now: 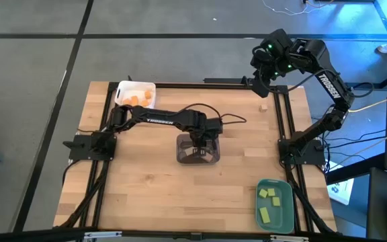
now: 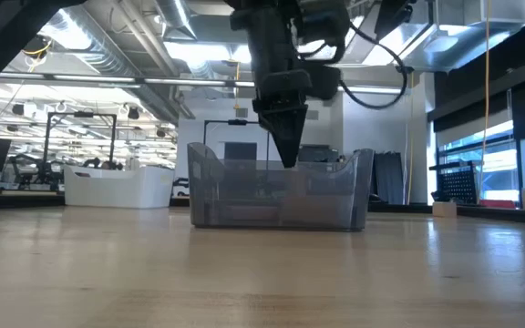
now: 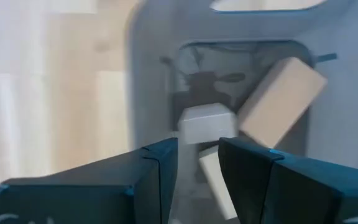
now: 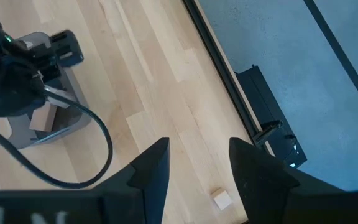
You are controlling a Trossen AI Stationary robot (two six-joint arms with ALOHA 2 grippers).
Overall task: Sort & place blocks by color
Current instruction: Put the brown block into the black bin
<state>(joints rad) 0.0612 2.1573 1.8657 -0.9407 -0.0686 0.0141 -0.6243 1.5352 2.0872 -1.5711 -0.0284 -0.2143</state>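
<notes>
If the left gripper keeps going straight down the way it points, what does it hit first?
Probably the tan blocks lying in the grey tray. The left gripper points into it from above, fingers apart, nothing between them; depth is unclear.

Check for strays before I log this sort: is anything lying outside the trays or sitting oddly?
Yes. One tan block lies alone on the bare table near the far right corner, outside every tray, below the right gripper. In the grey tray, under the left gripper, a tan bar sits tilted among the others.
</notes>
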